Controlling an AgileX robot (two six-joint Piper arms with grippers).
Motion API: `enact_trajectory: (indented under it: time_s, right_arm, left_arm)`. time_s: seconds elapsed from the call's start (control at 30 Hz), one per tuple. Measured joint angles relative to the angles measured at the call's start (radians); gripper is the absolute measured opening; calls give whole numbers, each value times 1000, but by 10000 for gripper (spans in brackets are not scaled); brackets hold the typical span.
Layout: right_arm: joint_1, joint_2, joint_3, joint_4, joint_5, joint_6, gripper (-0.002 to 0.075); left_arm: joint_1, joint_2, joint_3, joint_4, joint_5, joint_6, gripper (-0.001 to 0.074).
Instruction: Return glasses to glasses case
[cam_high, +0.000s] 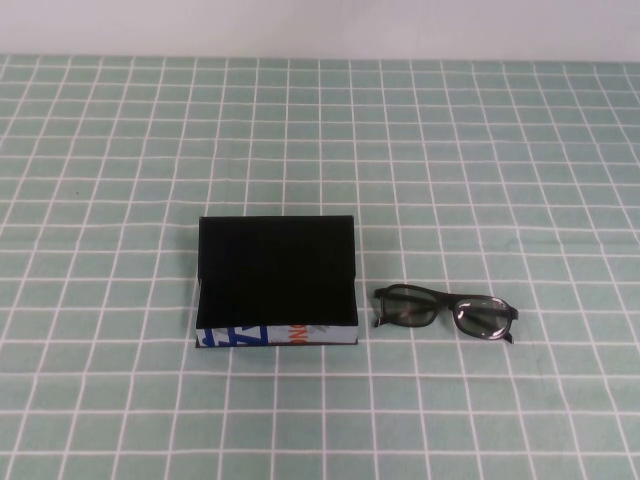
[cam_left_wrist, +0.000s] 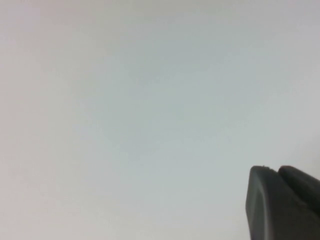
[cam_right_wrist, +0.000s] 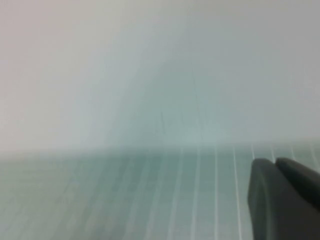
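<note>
The glasses case (cam_high: 277, 280) is a black box near the middle of the table in the high view. Its lid stands raised at the back, its inside is black, and its white front edge (cam_high: 278, 335) carries blue and orange print. The glasses (cam_high: 445, 312), black-framed with greyish lenses, lie on the table just right of the case, apart from it. Neither arm shows in the high view. My left gripper (cam_left_wrist: 276, 171) shows only in its wrist view, fingertips together, facing a blank pale surface. My right gripper (cam_right_wrist: 275, 162) shows in its wrist view, fingertips together, high over the cloth.
A green cloth with a white grid (cam_high: 480, 150) covers the table. A pale wall (cam_high: 320, 25) runs along the far edge. The grid also shows in the right wrist view (cam_right_wrist: 150, 200).
</note>
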Motion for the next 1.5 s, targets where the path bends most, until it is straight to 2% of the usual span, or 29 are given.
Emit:
enact_trajectory:
  time_s: [0.2, 0.4, 0.57, 0.73, 0.87, 0.97, 1.13, 1.23, 1.3, 1.43, 1.5]
  right_arm:
    - [4, 130, 0, -23, 49, 0, -13]
    - [80, 229, 0, -8, 78, -59, -13]
    - [100, 359, 0, 74, 167, -233, -13]
    - [100, 506, 0, 111, 243, -463, -13]
    - [108, 623, 0, 123, 324, -746, -13]
    - [131, 688, 0, 125, 346, -843, -13]
    - [202, 776, -5, 111, 322, -907, -6]
    - [252, 838, -33, 65, 320, -920, 40]
    - [279, 880, -58, 46, 320, -921, 99]
    - [299, 969, -132, 35, 318, -898, 265]
    - [301, 1012, -165, 33, 318, -878, 311]
  left_arm:
    - [0, 210, -24, 8, 314, -37, -1]
    - [0, 366, -24, 10, 361, -39, -1]
    - [-10, 499, -24, 8, 433, 10, -1]
    - [-99, 593, -24, -9, 462, 77, -1]
    - [-151, 632, -24, -138, 481, 215, -1]
    - [-153, 645, -24, -262, 492, 348, -1]
    - [-153, 647, -24, -398, 499, 501, -1]
    - [-153, 647, -24, -409, 499, 532, -1]
    - [-153, 647, -24, -409, 499, 537, -1]
    - [-153, 647, -24, -409, 499, 539, -1]
    - [-153, 647, -24, -409, 499, 539, -1]
